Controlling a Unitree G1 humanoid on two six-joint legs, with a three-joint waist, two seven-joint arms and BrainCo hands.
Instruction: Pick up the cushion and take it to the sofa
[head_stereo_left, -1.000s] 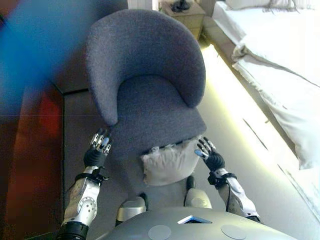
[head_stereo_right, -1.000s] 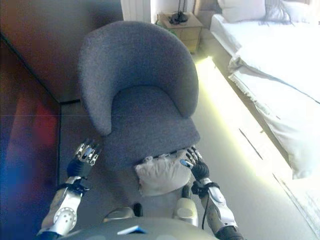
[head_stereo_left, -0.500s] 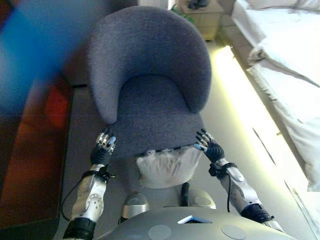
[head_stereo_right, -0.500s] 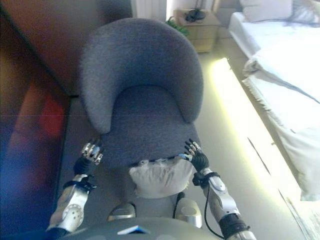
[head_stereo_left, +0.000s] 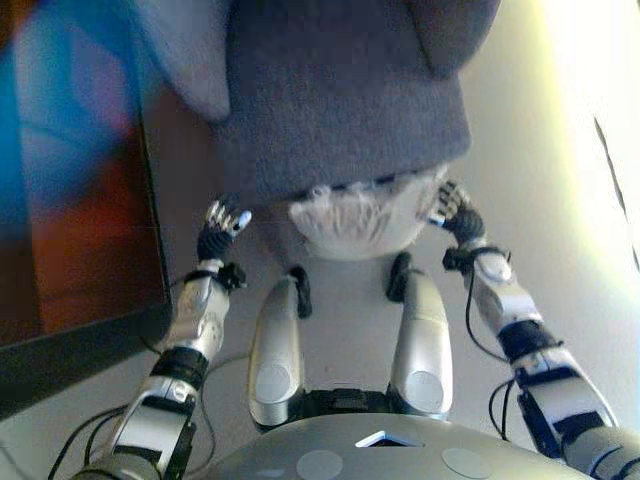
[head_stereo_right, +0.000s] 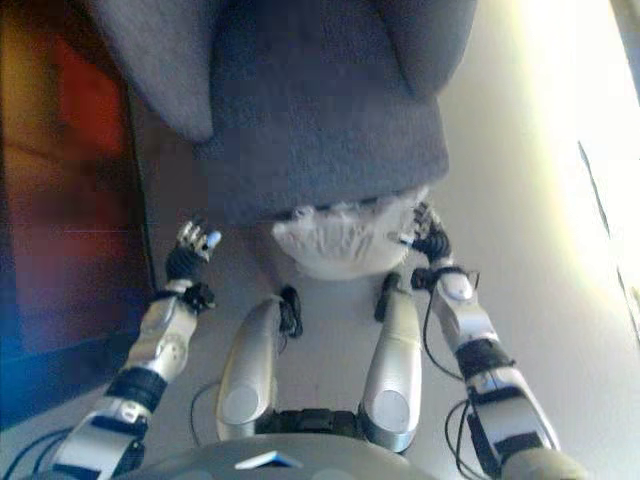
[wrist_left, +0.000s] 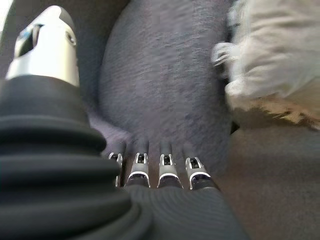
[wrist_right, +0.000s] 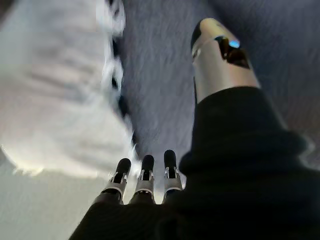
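Observation:
A pale grey fringed cushion (head_stereo_left: 362, 211) rests on the floor against the front of a grey upholstered armchair (head_stereo_left: 340, 100). My left hand (head_stereo_left: 222, 226) hovers left of the cushion, a clear gap away, fingers straight and pointing at the chair's base. In the left wrist view the cushion (wrist_left: 275, 50) lies off to one side of the fingers (wrist_left: 165, 172). My right hand (head_stereo_left: 456, 211) is open right beside the cushion's right corner. The right wrist view shows the cushion (wrist_right: 55, 85) close alongside the straight fingers (wrist_right: 146, 172); I cannot tell if they touch.
A dark glossy panel (head_stereo_left: 70, 200) stands along the left side, close to my left arm. Pale floor (head_stereo_left: 590, 120) with a bright strip of light runs on the right of the chair.
The camera has tipped down and moved closer, so the chair's back and the bed have left the picture. Both hands stay open at the cushion's two sides.

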